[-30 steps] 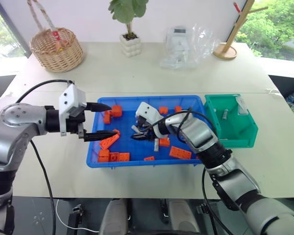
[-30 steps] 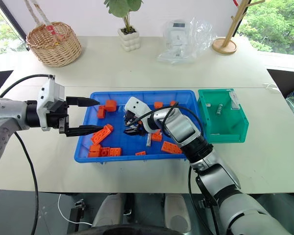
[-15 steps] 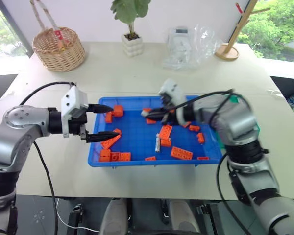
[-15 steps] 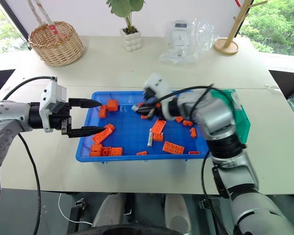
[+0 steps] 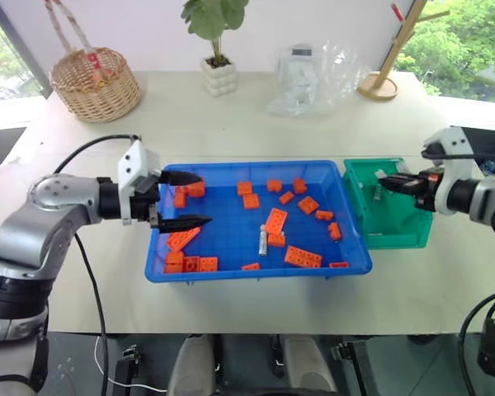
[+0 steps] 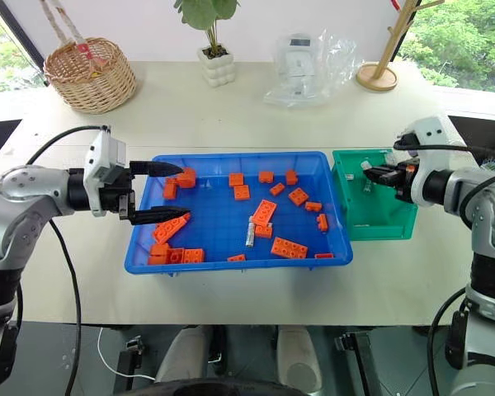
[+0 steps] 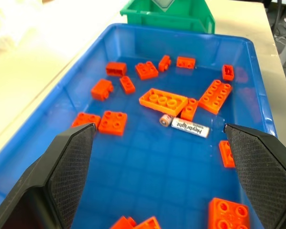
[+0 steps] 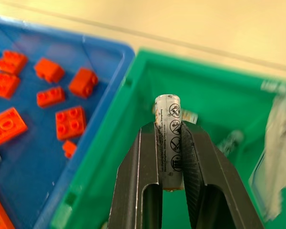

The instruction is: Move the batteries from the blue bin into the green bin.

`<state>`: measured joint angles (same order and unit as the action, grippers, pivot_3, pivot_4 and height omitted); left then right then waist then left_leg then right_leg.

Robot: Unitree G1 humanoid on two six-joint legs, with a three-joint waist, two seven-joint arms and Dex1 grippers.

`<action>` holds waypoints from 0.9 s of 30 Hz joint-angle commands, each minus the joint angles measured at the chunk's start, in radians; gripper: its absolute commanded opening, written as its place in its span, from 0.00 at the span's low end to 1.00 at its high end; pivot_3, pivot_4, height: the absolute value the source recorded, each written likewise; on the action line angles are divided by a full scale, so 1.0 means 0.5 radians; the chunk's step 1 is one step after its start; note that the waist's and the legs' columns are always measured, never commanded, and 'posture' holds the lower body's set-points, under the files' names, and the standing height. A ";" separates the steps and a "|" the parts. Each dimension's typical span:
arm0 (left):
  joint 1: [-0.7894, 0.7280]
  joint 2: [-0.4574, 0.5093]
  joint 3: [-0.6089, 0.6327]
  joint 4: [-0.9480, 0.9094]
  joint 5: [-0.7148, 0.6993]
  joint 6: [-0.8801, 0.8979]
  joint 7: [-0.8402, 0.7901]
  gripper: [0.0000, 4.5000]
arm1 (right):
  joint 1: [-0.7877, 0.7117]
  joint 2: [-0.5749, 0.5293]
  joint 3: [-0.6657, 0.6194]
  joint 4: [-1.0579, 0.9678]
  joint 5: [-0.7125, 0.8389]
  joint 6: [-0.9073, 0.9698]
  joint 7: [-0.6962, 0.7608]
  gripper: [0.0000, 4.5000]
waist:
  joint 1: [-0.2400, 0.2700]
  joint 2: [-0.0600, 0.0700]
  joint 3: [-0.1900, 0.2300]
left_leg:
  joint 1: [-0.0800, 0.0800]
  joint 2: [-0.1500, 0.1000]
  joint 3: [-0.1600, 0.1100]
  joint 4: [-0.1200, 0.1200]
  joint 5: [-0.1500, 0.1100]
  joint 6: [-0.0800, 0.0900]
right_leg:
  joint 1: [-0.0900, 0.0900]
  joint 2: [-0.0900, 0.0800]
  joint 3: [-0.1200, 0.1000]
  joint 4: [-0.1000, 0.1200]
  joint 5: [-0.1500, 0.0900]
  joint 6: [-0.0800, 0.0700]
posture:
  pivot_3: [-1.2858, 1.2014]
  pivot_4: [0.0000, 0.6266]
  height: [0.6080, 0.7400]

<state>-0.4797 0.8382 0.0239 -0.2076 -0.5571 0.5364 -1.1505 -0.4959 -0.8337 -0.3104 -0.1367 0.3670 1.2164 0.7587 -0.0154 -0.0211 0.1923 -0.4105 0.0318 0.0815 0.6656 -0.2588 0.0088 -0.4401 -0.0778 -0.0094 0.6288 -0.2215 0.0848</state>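
My cream table (image 5: 231, 132) carries the blue bin (image 5: 256, 272), green bin (image 5: 396, 239), basket (image 5: 95, 82), plant pot (image 5: 219, 76), plastic bag (image 5: 313, 78) and wooden stand (image 5: 381, 87).

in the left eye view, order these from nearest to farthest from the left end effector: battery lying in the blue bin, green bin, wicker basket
1. Battery, in the blue bin, just right of the left end effector.
2. Wicker basket, at the table's far left corner.
3. Green bin, beyond the blue bin's right end.
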 commanded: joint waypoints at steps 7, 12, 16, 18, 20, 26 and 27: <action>-0.020 -0.008 0.012 -0.031 0.012 -0.040 -0.031 1.00 | -0.154 0.004 0.035 -0.086 0.133 -0.189 -0.041 0.67 | -0.009 0.001 0.001 | -0.001 0.000 -0.002 0.000 0.000 0.000 | -0.001 -0.001 0.001 0.000 0.002 0.004 | 0.52 0.24 0.97; 0.013 -0.008 0.009 -0.068 0.014 -0.036 -0.030 1.00 | -0.321 0.063 0.330 -0.330 0.304 -0.220 0.126 0.67 | -0.005 0.000 0.000 | 0.000 0.001 -0.005 -0.001 0.000 0.000 | -0.002 0.001 0.001 0.001 0.002 0.004 | 0.52 0.24 0.97; 0.006 -0.018 0.007 -0.091 0.009 -0.019 -0.009 1.00 | -0.341 0.070 0.751 -0.473 0.275 -0.389 0.313 0.67 | 0.004 0.000 0.001 | -0.001 0.001 -0.005 -0.001 0.000 0.000 | -0.002 0.001 0.000 0.000 0.002 0.004 | 0.52 0.24 0.97; 0.027 -0.010 0.013 -0.115 0.008 -0.019 -0.004 1.00 | -0.330 0.045 1.007 -0.495 0.196 -0.488 0.420 0.67 | 0.008 -0.001 0.001 | -0.003 0.000 -0.005 0.000 0.000 0.000 | -0.002 -0.001 0.000 0.000 0.002 0.004 | 0.52 0.24 0.97; 0.044 -0.002 0.024 -0.135 0.004 -0.014 0.002 1.00 | -0.326 0.019 1.179 -0.505 0.147 -0.552 0.507 0.67 | 0.008 -0.002 0.001 | -0.003 0.000 -0.005 0.002 0.000 0.001 | -0.001 -0.004 0.000 -0.002 0.000 0.001 | 0.52 0.24 0.97; 0.088 0.017 0.061 -0.183 -0.006 0.009 0.029 1.00 | -0.377 0.082 1.400 -0.457 0.100 -0.586 0.603 0.67 | 0.005 -0.002 0.001 | -0.004 0.000 -0.005 0.003 0.000 0.001 | -0.001 -0.003 0.000 -0.001 0.000 0.000 | 0.52 0.24 0.97; 0.093 0.019 0.066 -0.188 -0.007 0.011 0.034 1.00 | -0.383 0.099 1.437 -0.448 0.081 -0.596 0.608 0.67 | 0.005 -0.002 0.001 | -0.003 0.000 -0.005 0.003 0.000 0.001 | -0.001 -0.003 0.000 0.000 0.000 0.000 | 0.52 0.24 0.97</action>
<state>-0.4336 0.8285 0.0218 -0.2655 -0.5530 0.5417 -1.1396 -0.6669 -0.7964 0.3975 -0.3531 0.4186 0.9419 1.0507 -0.0129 -0.0221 0.1930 -0.4122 0.0317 0.0792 0.6669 -0.2590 0.0092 -0.4409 -0.0793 -0.0095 0.6287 -0.2217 0.0848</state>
